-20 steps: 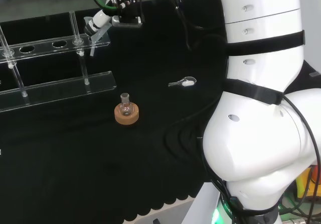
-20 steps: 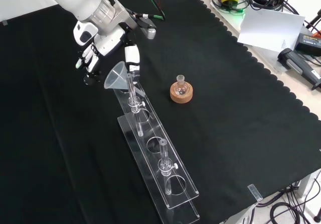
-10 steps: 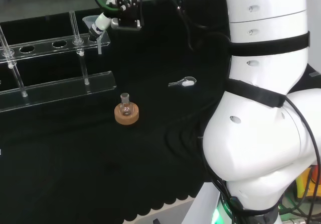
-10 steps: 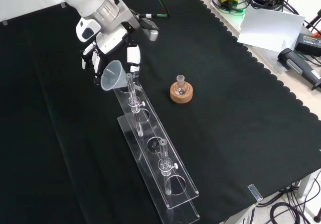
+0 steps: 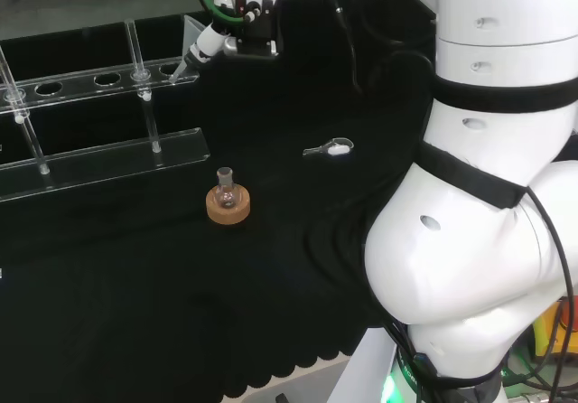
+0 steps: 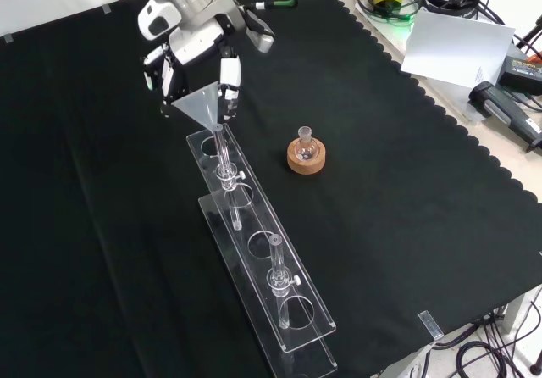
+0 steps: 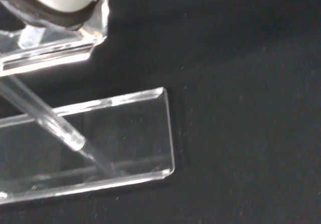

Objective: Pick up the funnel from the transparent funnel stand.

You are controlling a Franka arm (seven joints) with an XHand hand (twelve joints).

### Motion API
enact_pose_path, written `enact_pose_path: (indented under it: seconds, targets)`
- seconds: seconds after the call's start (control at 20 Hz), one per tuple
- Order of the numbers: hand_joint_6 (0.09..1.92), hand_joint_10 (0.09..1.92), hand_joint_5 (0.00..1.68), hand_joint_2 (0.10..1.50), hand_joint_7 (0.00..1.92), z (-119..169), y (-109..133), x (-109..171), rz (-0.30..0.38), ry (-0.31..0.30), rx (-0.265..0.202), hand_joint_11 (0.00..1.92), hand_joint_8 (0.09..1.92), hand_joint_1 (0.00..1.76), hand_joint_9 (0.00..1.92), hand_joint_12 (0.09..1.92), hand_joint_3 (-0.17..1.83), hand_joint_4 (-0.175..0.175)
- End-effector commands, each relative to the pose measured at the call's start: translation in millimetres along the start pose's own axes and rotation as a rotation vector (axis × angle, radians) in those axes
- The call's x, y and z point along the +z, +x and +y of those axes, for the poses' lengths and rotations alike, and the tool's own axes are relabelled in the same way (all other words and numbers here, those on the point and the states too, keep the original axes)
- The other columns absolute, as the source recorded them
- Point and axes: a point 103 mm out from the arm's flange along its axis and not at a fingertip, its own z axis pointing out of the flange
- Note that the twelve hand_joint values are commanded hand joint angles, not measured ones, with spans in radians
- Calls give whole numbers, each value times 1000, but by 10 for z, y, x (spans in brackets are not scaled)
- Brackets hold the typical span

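Here one clear conical funnel [image 6: 201, 107] hangs in the hand [image 6: 193, 66], fingers curled round its cone, its thin stem tip at the end hole of the transparent funnel stand [image 6: 262, 259]. The one stand is two long clear plastic plates on slim posts, the upper one pierced by round holes. One small round glass flask [image 6: 306, 147] sits upright on one cork ring [image 6: 306, 158]. One small white scoop [image 5: 331, 149] lies on the black cloth [image 6: 406, 183].

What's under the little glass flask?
The small flask sits on a cork ring stand, which rests on the black cloth. The flask's bottom is hidden inside the ring, and I cannot tell whether it holds anything.
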Motion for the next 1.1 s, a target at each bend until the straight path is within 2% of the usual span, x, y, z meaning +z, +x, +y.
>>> enact_pose_path:
  seconds: [0.05, 0.35, 0.55, 0.85, 1.1]
  targets:
    - [144, 392, 879, 682, 1170, -59, 91, -77, -5, -124, -1, 0, 308, 856, 792, 1063, 369, 48]
    - [180, 364, 886, 666, 1176, -139, 427, -73, -34, -200, -18, 0, 293, 876, 821, 1112, 415, 52]
    - [201, 350, 883, 654, 1177, -195, 501, -152, -62, -231, -33, 0, 288, 885, 833, 1141, 447, 53]
    - [237, 331, 876, 633, 1175, -348, 381, -389, -99, -278, -59, 0, 282, 895, 845, 1160, 495, 58]
    - [247, 329, 878, 629, 1175, -495, 186, -576, -146, -302, -78, 0, 282, 900, 849, 1160, 504, 60]
